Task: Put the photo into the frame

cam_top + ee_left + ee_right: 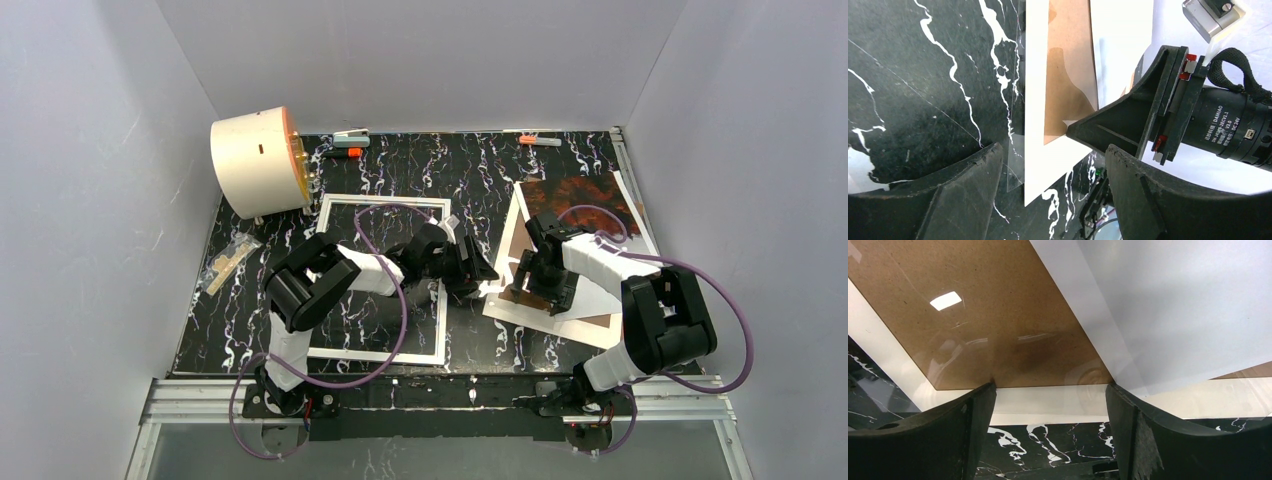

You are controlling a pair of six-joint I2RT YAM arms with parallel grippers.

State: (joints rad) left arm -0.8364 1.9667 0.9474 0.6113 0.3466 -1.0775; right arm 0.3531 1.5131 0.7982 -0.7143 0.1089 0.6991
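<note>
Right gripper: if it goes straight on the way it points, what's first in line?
The brown board. The right gripper is open, with its fingertips at the board's white border and its glossy brown middle just beyond. They look almost on it, though depth is unclear.

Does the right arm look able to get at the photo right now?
Probably yes. The right gripper hangs open just over the brown board, and the photo lies on top right beside it, with nothing covering it.

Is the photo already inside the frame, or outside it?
Outside. The photo lies askew on the brown board at the right; the white frame at the left shows only marble table through it.
</note>
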